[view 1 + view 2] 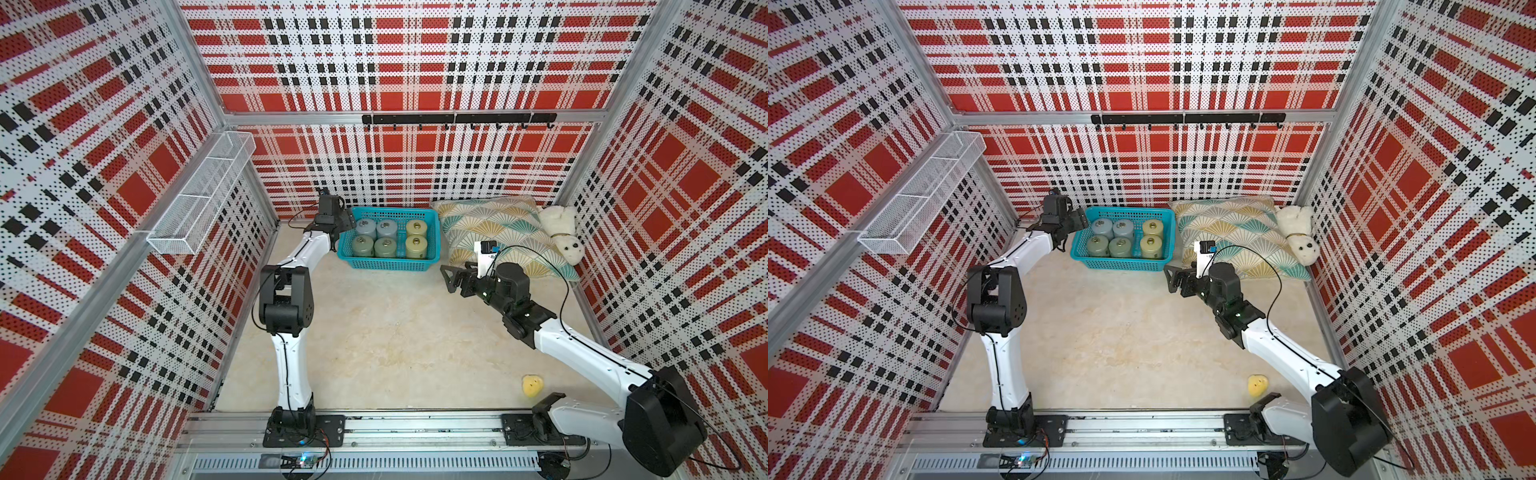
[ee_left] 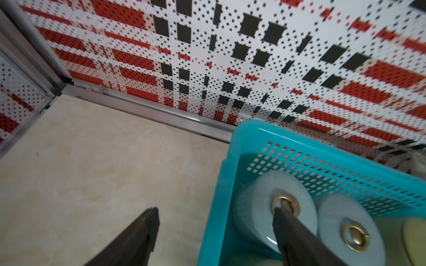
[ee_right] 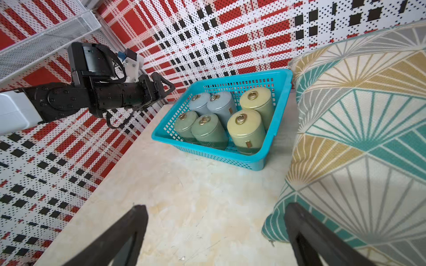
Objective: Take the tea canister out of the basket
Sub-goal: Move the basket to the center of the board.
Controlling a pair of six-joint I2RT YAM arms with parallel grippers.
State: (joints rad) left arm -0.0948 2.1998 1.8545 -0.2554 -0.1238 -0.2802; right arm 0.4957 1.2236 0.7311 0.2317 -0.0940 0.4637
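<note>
Left wrist view: open left claw (image 2: 215, 209) straddles the turquoise perforated plastic basket (image 2: 253, 133) wall beside a blue-grey cylindrical tea canister (image 2: 255, 207); closing here could pinch the wall instead.

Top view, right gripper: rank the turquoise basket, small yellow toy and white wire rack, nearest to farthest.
From the right gripper:
1. turquoise basket, just ahead of the fingers, toward the back wall.
2. small yellow toy, on the tabletop near the right arm's base.
3. white wire rack, mounted up on the left wall.
</note>
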